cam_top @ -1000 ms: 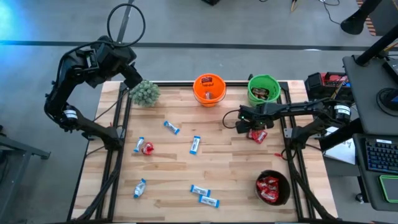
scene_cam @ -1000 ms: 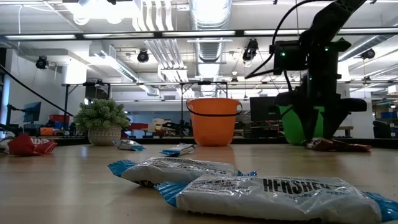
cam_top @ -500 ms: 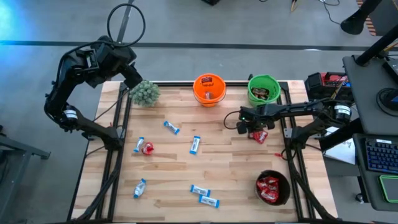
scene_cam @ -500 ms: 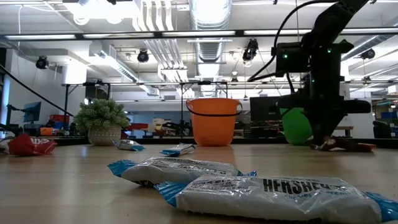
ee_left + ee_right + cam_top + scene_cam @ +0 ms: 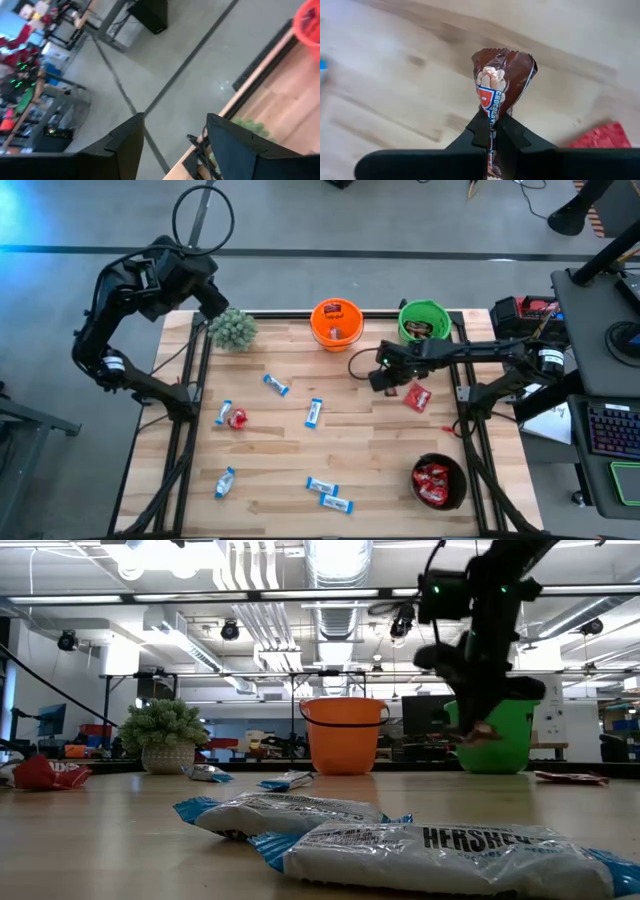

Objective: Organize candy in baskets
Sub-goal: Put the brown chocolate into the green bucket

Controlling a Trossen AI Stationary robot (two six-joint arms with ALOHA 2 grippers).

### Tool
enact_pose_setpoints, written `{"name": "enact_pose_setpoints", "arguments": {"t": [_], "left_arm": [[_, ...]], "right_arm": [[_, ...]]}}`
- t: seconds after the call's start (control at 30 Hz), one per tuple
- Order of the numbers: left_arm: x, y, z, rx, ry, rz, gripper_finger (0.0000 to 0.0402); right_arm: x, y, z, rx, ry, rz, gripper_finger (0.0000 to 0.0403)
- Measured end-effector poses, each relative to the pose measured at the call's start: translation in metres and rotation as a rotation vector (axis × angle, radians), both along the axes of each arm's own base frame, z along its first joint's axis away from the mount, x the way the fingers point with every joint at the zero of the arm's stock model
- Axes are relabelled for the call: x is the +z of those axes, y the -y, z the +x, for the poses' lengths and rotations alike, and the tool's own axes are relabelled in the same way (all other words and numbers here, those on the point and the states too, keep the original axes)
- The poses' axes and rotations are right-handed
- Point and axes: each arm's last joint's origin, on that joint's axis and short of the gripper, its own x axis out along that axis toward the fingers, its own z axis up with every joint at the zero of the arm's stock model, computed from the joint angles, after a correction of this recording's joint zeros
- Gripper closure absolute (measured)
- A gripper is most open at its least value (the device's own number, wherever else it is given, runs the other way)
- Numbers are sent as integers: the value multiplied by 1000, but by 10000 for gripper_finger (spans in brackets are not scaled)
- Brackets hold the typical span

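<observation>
My right gripper (image 5: pixel 386 378) hangs above the table in front of the green basket (image 5: pixel 423 322), shut on a dark brown candy bar (image 5: pixel 501 80); the low view shows the bar (image 5: pixel 478 734) clear of the wood. A red packet (image 5: pixel 417 397) lies on the table beside it. The orange basket (image 5: pixel 336 323) stands at the far edge, and the black basket (image 5: pixel 439 482), holding red packets, at the near right. Blue-and-white bars (image 5: pixel 314 412) lie scattered across the middle and near side of the table. My left gripper (image 5: pixel 175 145) waits open, high over the far left corner. My right gripper pinches the brown bar between its two fingertips (image 5: pixel 481 125), at the part of the wrapper nearest them (image 5: pixel 490 114). The fingers slant steeply down from above and lie along the bar. The bar's crimped free end (image 5: pixel 502 52) sticks out beyond them, lifted clear of the table.
A small potted plant (image 5: pixel 233 329) stands at the far left corner under the left arm. A red packet (image 5: pixel 238 418) lies at the left beside a blue-and-white bar (image 5: pixel 223 412). Two bars (image 5: pixel 400 840) lie close before the low camera.
My right gripper has shut on the brown bar and lifted it off the table, moving up and a little toward the table's left. The red packet has stayed on the wood.
</observation>
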Motion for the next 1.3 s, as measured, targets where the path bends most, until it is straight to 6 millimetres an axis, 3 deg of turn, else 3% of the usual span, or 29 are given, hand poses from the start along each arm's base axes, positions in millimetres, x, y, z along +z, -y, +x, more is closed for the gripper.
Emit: {"name": "enact_pose_setpoints", "arguments": {"t": [0.33, 0.7, 0.9, 1.3], "left_arm": [[-1, -2, 3, 73, 48, 18, 205], [-2, -4, 6, 110, 115, -1, 205], [-5, -6, 12, 113, 105, -9, 205], [-10, -11, 23, 113, 78, -21, 205]], "right_arm": [[68, 6, 24, 181, 107, -162, 394], [133, 29, 6, 214, -93, -423, 394], [147, 47, -10, 203, -202, -469, 394], [148, 87, -42, 218, -347, -462, 394]]}}
